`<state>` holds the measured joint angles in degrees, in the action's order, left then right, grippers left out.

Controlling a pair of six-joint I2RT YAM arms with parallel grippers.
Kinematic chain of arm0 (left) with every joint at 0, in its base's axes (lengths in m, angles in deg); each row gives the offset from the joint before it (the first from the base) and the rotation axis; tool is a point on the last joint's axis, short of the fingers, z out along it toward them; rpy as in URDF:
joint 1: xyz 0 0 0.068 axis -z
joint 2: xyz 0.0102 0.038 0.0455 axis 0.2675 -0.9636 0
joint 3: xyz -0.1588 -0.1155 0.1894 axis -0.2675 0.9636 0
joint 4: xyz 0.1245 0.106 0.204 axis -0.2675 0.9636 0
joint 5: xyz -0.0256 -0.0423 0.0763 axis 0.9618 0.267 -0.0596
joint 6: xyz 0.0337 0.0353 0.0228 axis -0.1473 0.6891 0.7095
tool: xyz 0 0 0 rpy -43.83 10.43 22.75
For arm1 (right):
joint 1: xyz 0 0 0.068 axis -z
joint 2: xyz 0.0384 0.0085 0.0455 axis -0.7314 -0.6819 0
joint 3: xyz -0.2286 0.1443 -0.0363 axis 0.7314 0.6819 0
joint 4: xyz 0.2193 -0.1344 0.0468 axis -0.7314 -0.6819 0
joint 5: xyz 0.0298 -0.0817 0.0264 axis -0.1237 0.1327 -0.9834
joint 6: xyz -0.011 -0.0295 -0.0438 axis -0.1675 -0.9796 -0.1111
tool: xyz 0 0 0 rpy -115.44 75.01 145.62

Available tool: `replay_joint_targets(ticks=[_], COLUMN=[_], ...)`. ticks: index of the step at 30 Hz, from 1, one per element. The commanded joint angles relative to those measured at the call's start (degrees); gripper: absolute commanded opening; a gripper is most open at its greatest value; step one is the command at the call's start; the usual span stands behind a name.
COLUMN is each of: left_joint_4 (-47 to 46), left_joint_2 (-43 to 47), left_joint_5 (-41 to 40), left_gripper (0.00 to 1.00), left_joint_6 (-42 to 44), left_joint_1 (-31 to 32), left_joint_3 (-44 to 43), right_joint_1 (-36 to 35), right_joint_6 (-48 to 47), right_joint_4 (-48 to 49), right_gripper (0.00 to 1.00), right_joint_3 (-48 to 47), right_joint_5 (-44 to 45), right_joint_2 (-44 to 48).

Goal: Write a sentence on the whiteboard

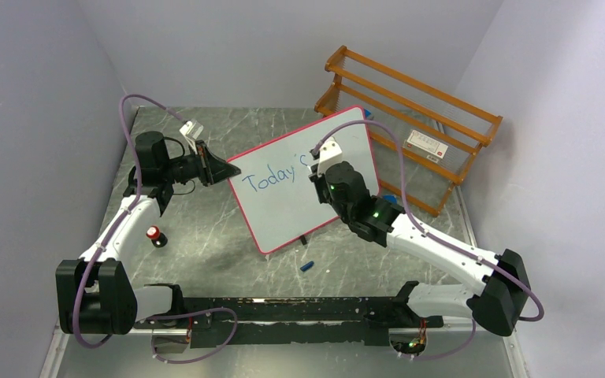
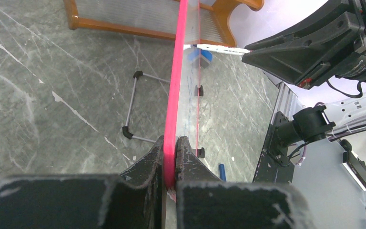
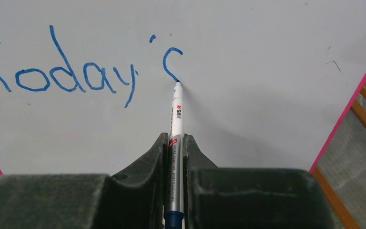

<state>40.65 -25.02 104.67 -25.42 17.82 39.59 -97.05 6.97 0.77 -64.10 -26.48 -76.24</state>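
Early days: the sentence [image 3: 83, 76] reads "Today'" plus half an s, ending right at the marker [image 3: 176, 114] tip, so I'd guess most words are left. Right gripper [image 3: 176, 143] clamps the marker, tip touching the whiteboard [image 3: 257, 71]. Left gripper [image 2: 170, 148] pinches its pink rim. Writing's blue, slanted, a bit wobbly.

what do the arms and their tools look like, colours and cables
The left arm and right arm have white links with chunky black joint housings. A mauve cable loops along each. The left tool and right tool are matte black wedges with scuffed whitish edges. Small green lights glow on the right arm.
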Motion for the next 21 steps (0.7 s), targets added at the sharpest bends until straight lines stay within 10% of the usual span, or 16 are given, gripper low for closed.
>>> replay_joint_targets(ticks=[1,21], left_joint_4=[5.6,5.6], left_joint_2=[-1.7,-1.8], left_joint_5=[-2.9,-3.4], left_gripper=[0.05,0.05], left_joint_6=[7.8,8.0], left_joint_1=[2.1,2.1], left_joint_3=[1.5,1.4], right_joint_1=[0.3,0.1], right_joint_6=[0.9,2.4], right_joint_4=[-1.4,2.5], right_gripper=[0.0,0.0], right_joint_3=[0.9,0.4], right_joint_5=[1.3,-3.9], right_joint_2=[0.7,1.2])
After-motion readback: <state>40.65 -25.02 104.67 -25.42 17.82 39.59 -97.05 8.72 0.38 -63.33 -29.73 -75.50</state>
